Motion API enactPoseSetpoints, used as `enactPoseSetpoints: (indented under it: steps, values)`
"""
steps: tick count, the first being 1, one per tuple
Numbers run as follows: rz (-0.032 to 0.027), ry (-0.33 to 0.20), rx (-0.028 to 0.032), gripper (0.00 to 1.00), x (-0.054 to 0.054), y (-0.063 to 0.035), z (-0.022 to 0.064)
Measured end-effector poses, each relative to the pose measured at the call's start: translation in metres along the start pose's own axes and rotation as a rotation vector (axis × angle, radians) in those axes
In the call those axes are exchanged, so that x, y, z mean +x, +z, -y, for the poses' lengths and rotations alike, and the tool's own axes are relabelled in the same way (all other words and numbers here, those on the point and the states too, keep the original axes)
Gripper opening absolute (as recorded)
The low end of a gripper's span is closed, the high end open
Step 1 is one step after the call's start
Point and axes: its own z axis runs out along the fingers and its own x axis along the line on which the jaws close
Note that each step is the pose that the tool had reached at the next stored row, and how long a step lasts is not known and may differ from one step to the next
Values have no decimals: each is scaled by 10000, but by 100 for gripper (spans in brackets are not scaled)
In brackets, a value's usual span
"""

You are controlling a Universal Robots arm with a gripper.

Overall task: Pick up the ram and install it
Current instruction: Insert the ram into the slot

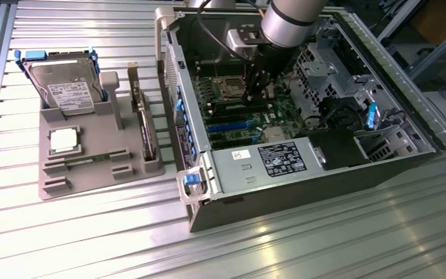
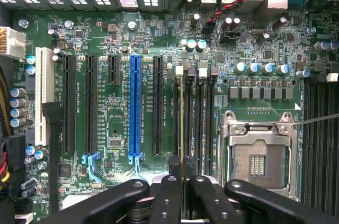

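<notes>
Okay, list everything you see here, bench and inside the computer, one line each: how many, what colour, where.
table: one, silver slats, under everything
tray: one, grey, exterior view's left
hard drive: one, silver with blue bracket, upright on tray
CPU chip: one, silver, flat on tray
expansion card: one, dark, upright on tray
computer case: one, grey, open, exterior view's right
motherboard: one, green, inside case
expansion slots: several, black and blue, on motherboard
CPU socket: one, silver, on motherboard
power supply: one, silver, black label, inside case
ram: one, greenish, edge-on beside socket
arm: one, silver-black, reaching into case
gripper: one, black, shut on ram
</notes>
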Motion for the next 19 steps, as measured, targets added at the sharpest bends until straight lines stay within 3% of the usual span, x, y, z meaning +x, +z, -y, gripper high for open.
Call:
enactPoseSetpoints:
  steps: [5, 19]
  values:
    - [3, 11, 1, 12, -2, 6, -48]
    - [5, 84, 1, 12, 32, 34, -49]
